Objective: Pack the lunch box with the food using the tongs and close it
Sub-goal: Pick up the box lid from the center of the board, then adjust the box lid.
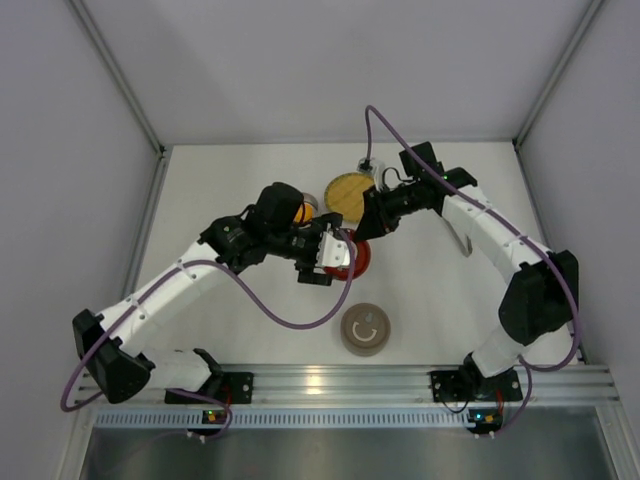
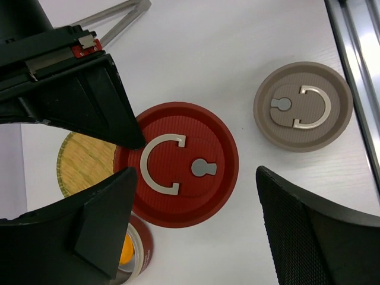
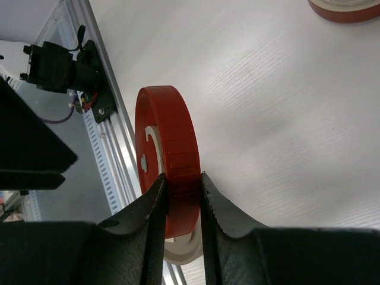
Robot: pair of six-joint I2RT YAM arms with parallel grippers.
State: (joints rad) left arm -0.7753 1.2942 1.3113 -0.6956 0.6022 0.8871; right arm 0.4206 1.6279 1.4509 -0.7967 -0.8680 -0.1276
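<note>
My right gripper (image 3: 181,184) is shut on the rim of a round red lid (image 3: 172,136) with a metal ring handle and holds it above the table. That red lid (image 2: 181,172) faces the left wrist camera, with my left gripper (image 2: 196,178) open just over it and holding nothing. An orange ball of food (image 2: 126,252) sits in a red lunch box tin (image 2: 142,249), half hidden by my left finger. The ball (image 1: 300,212) also peeks out beside the left wrist. The silver tongs (image 2: 113,18) lie on the table beyond the right gripper (image 1: 372,222).
A beige lid (image 1: 365,330) with a ring handle lies flat near the front rail. A round woven yellow plate (image 1: 347,195) sits behind the red lid (image 1: 360,258). The red tin's rim (image 3: 344,9) shows in the right wrist view. White walls close in the table on three sides.
</note>
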